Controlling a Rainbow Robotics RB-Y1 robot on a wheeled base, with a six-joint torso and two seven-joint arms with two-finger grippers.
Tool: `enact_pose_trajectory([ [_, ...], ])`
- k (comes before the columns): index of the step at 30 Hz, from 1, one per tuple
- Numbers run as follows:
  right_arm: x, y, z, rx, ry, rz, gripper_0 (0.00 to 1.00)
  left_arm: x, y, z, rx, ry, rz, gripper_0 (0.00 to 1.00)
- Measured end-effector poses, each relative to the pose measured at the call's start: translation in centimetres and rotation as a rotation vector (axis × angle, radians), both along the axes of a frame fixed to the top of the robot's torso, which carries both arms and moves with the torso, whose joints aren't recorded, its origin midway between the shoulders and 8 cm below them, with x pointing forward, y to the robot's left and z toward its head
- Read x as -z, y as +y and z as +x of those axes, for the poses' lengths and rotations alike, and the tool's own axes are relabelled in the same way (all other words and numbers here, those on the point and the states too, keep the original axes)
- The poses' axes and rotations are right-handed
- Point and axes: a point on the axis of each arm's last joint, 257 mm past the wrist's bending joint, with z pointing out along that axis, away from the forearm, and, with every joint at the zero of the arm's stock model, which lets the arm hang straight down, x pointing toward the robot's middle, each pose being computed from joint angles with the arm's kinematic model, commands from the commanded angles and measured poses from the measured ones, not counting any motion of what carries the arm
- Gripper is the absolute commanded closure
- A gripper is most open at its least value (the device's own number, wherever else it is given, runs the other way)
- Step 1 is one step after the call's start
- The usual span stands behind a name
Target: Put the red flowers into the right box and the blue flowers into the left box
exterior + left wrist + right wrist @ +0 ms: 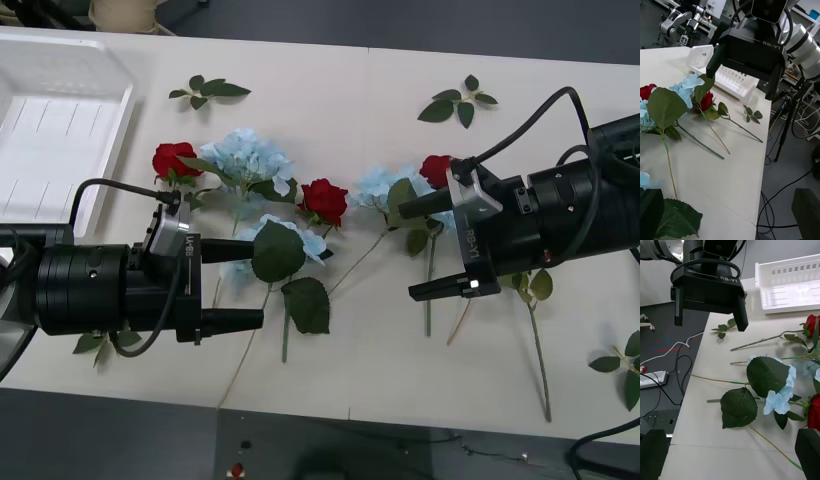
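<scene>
Four red flowers lie across the table's middle: one rose on the left [172, 158], one in the centre [325, 200], one [435, 168] just behind my right gripper [433, 247], and one under it. The blue flowers [245, 155] [290, 240] [380, 185] lie mixed among them. My right gripper is open and hovers over the stems on the right. My left gripper [233, 285] is open too, over the middle-left of the table, beside the near hydrangea. The left box [112, 60] is a white slotted basket at the far left. Beyond the right gripper stands the right box [730, 80], also white.
Loose green leaf sprigs lie at the back left [210, 90], the back right [458, 102] and the right edge [625, 365]. Long stems [540, 350] trail toward the front edge. Past the table are dark floor, cables [662, 363] and a tripod [784, 123].
</scene>
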Motion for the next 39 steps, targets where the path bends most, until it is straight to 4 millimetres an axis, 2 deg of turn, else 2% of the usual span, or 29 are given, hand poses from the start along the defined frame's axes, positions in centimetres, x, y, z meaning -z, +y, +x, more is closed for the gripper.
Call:
enact_pose_trajectory([
  [14,0.1,0.0,0.0,0.0,0.002,0.0,0.0,0.0,0.0,0.0,0.0,0.0,0.0,0.0],
  [18,1.8,-0.2,-0.8,0.009,0.044,-0.011,0.0,0.0,0.0,0.0,0.0,0.0,0.0,0.0],
  [21,2.4,-0.4,-0.9,0.015,0.053,-0.018,0.0,0.0,-0.3,-0.2,0.005,0.006,-0.008,0.0],
  [23,2.4,-0.5,-0.9,0.016,0.052,-0.021,0.0,-0.7,-0.8,-0.6,0.02,0.023,-0.05,0.0],
  [25,2.3,-0.8,-0.9,0.034,0.078,-0.032,0.0,-2.9,-1.2,-0.9,0.028,0.059,-0.156,0.0],
  [26,2.3,-1.1,-1.1,0.056,0.119,-0.043,0.0,-3.4,-1.1,-0.5,0.015,0.063,-0.177,0.0],
  [28,2.5,-2.0,-1.9,0.141,0.28,-0.078,0.0,-3.8,-0.4,0.5,-0.021,0.051,-0.179,0.0],
  [32,2.4,-5.0,-3.3,0.354,0.575,-0.16,0.0,-5.1,2.4,2.0,-0.061,0.01,-0.135,0.0],
  [36,1.8,-8.8,-3.4,0.482,0.618,-0.195,0.0,-5.9,5.8,3.4,-0.092,-0.05,-0.02,0.0],
  [39,2.0,-12.3,-2.7,0.683,0.7,-0.159,0.0,-5.8,8.3,4.9,-0.145,-0.09,0.076,0.0],
])
